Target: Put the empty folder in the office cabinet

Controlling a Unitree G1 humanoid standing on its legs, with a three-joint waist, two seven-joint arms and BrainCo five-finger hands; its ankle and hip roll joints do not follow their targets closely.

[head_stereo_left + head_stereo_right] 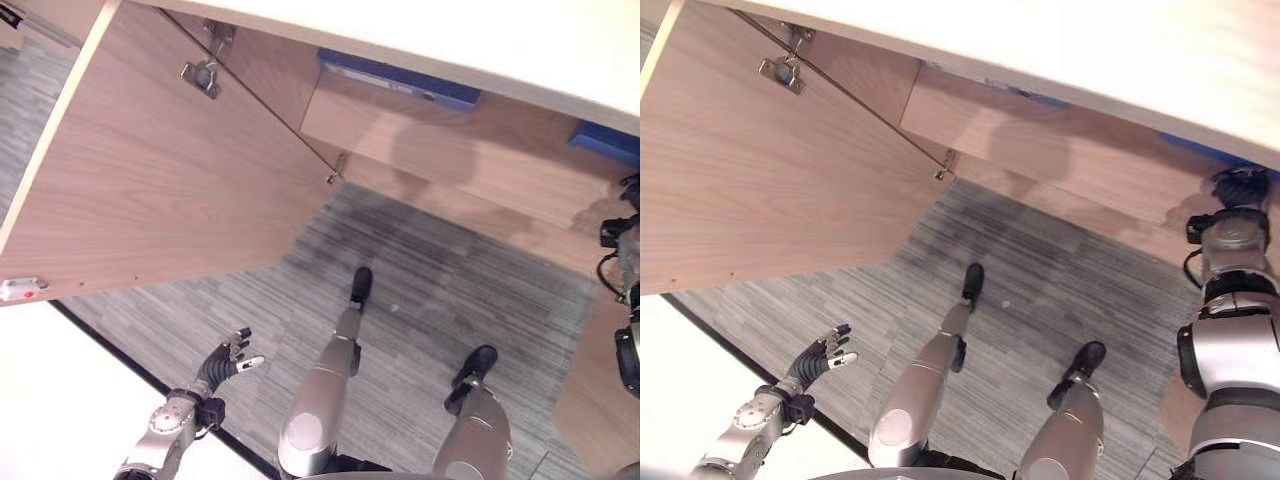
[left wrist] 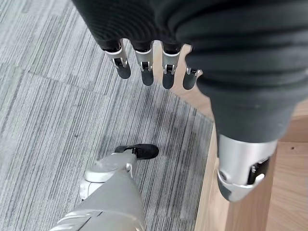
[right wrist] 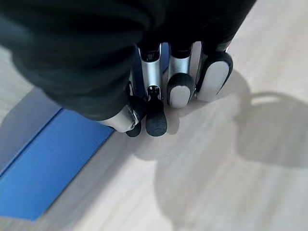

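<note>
Inside cabinet [image 1: 480,160], on wooden shelf [image 3: 231,192], lies blue folder [image 3: 53,168], flat, right under right hand [image 3: 159,91]. Fingers of that hand curled down, dark tips close together over shelf, touching nothing visible, holding nothing; folder's edge passes just beside the tips, contact w/ it cannot be told from wrist view. Judged as let go already, folder resting on its own.

Left hand [image 1: 228,362] low by left side, over grey carpet [image 1: 420,300], well apart from cabinet, fingers straight & relaxed, empty.

Handling, as judgement: folder is empty so prob. light, thin, fairly stiff as a board but bends if taken by one corner. Smooth cover, likely slippery on smooth wood and between smooth fingertips, so a push will slide it easily. Not fragile. Best hold at long edge or spine, thumb under & fingers on top, near middle of edge so it does not swing.

Count: in left eye view, 2 blue pieces in cabinet, one long strip [image 1: 400,78] at back of upper part, one bit [image 1: 605,140] at right edge near right arm; whether 2 folders or more cannot be told. 1 open door [image 1: 170,170] w/ 2 hinges seen, upper [image 1: 203,75] and lower [image 1: 335,172]. 2 hands, both w/o load
</note>
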